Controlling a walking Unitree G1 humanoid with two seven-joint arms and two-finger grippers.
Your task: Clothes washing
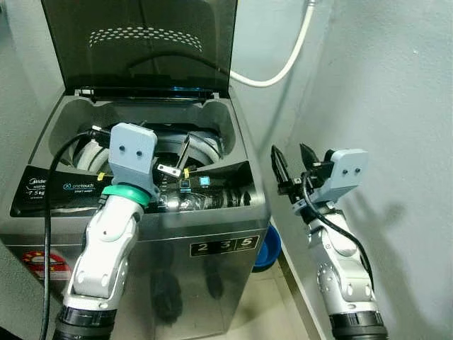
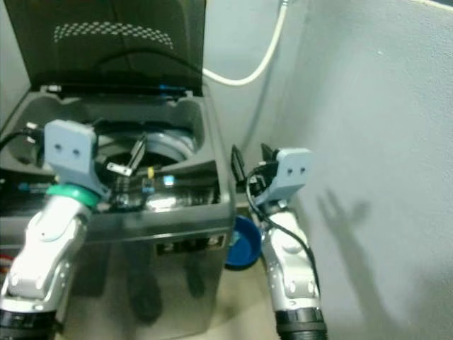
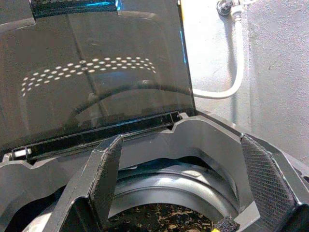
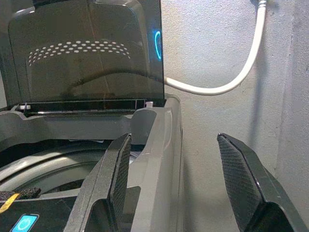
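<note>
Left side: washing machine (image 1: 141,234), top-loader, lid (image 1: 138,42) raised and standing upright against the wall. Control panel (image 1: 64,190) along the front edge, with small lit indicators near its right end.

Left end effector (image 1: 173,159) sits over the open tub mouth, just above the drum (image 3: 159,191). Fingers spread, released, nothing between them. In the left wrist view a dark patterned mass (image 3: 159,217) lies at the bottom of the drum; probably clothes already loaded, but too little of it shows to be sure.

Centre: white inlet hose (image 1: 283,67) loops from the wall down behind the lid.

Right of the machine: blue basin (image 1: 267,249) on the floor, tucked between cabinet and wall. Contents cannot be made out.

Right end effector (image 1: 290,166) is held up beside the machine's right wall, near the grey room wall. Fingers apart, released, empty.

Judgement on progress: lid opened, load seemingly in the drum. Left to do: close lid, set programme, start. No detergent step is evident.
</note>
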